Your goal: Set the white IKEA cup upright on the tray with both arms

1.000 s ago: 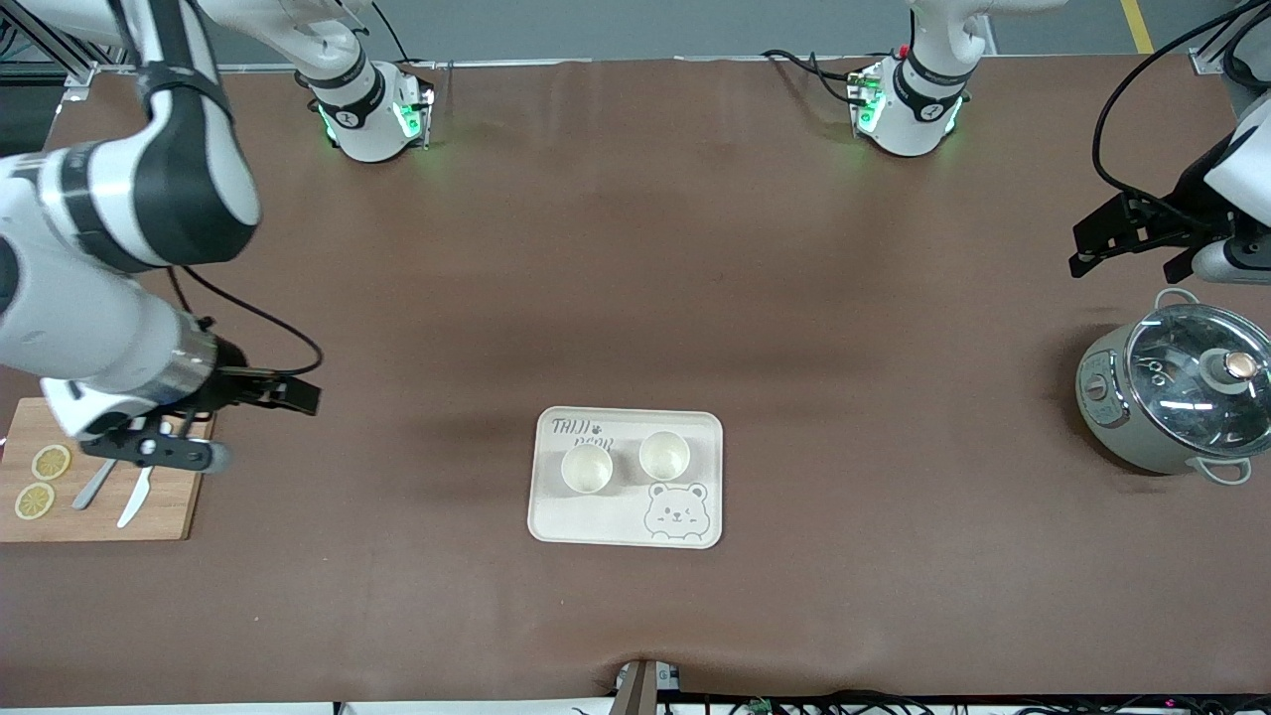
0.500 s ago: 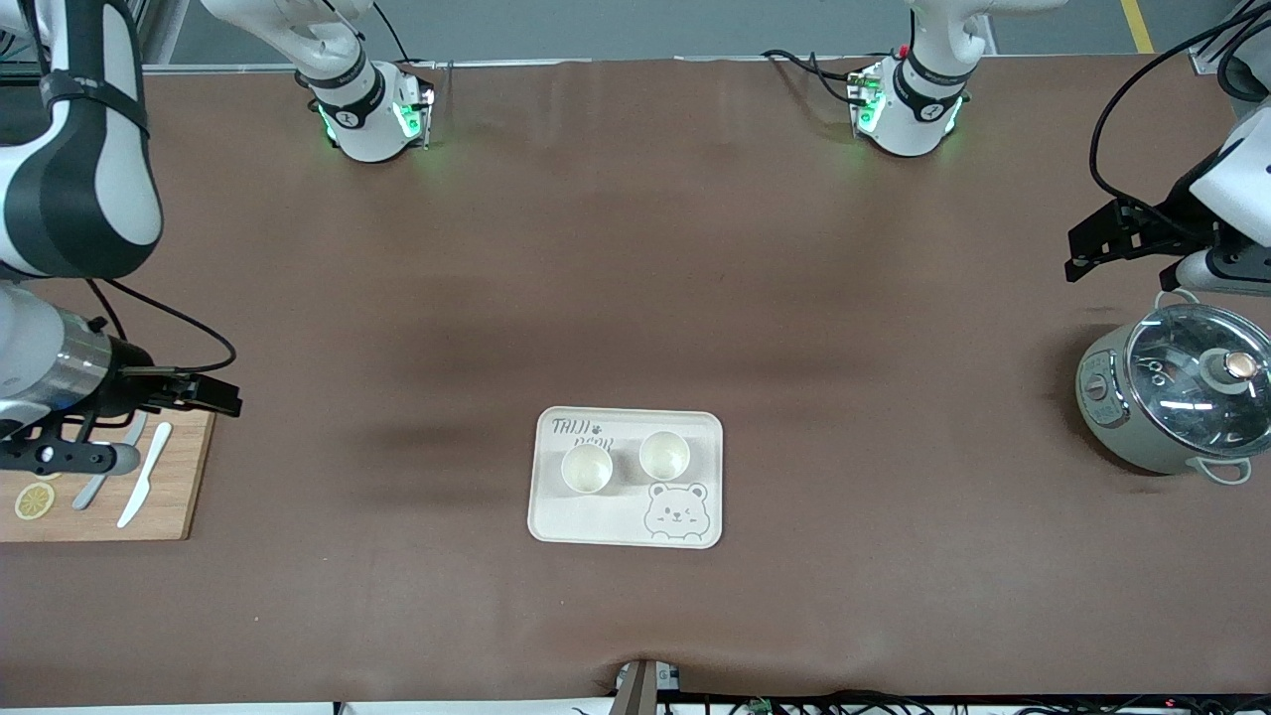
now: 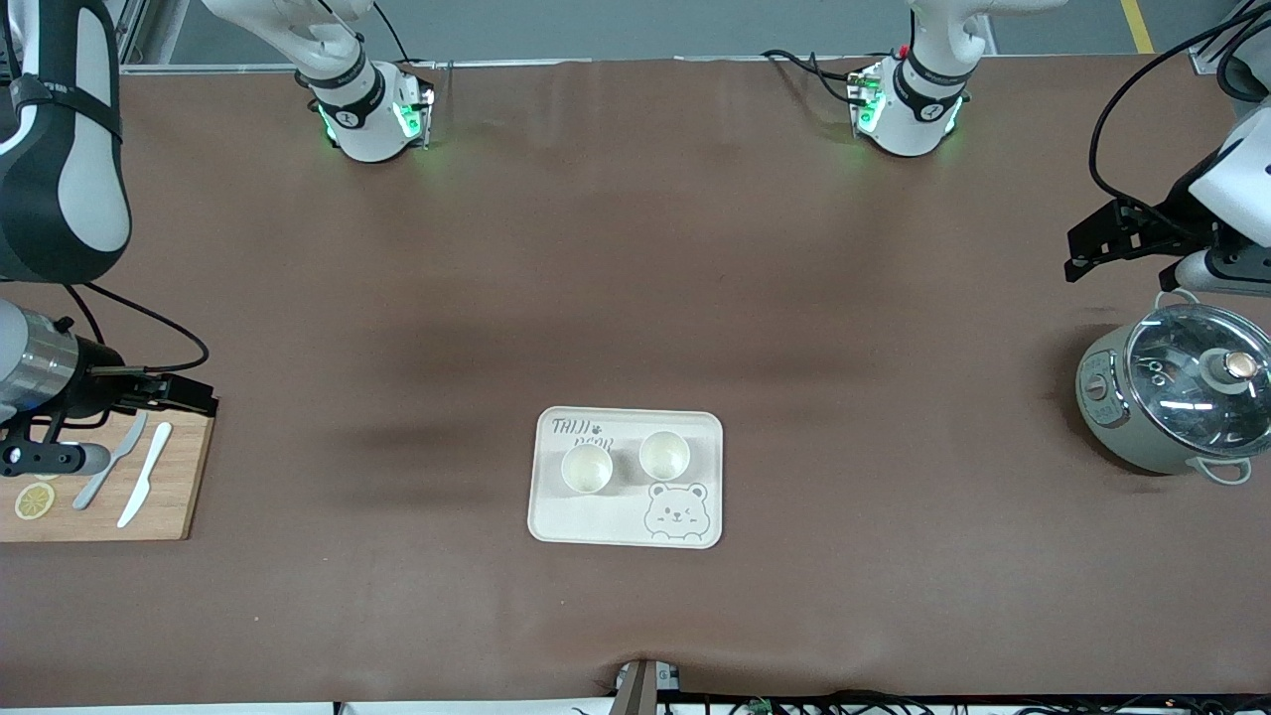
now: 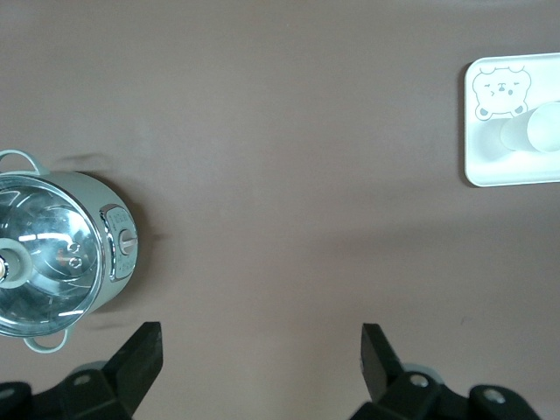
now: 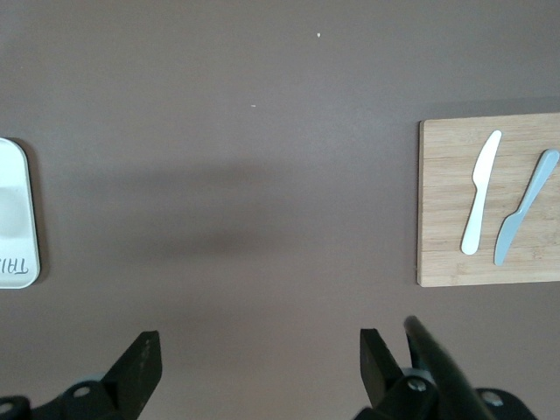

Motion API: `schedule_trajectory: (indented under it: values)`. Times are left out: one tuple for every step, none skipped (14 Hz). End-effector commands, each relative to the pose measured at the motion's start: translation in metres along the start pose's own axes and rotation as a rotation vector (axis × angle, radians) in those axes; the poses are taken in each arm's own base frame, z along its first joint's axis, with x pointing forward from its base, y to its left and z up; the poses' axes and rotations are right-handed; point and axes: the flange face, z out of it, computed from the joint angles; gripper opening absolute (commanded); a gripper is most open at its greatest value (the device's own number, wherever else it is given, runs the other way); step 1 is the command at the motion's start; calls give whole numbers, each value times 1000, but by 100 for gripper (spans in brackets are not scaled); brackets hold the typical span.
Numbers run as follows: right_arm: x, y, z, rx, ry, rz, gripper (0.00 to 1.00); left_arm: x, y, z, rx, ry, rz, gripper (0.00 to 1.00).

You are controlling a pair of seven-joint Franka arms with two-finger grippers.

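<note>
White jointed arms (image 3: 60, 149) with black bands, black cables, green-lit bases (image 3: 372, 119).

A brown-covered bench (image 3: 635, 298) carries three groups of things. Near its middle, toward the front camera's edge, lies a cream rectangular tray (image 3: 596, 521) printed with lettering and a winking bear. At the right arm's end sits a wooden cutting board (image 3: 169, 497). At the left arm's end, well apart from the tray, stands a grey-green electric cooking pot (image 3: 1117, 407) under a glass lid. The two arm bases, right (image 3: 367, 114) and left (image 3: 909, 109), both lit green, are mounted along the bench edge farthest from the front camera.
</note>
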Motion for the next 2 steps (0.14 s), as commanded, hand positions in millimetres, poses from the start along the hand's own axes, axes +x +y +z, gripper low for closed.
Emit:
schedule_trajectory:
  values:
    - [-3, 2, -7, 1, 1, -9, 100, 2, 0, -4, 20, 0, 8, 100]
    - [-3, 0, -7, 0, 1, -12, 100, 2, 0, -4, 20, 0, 8, 100]
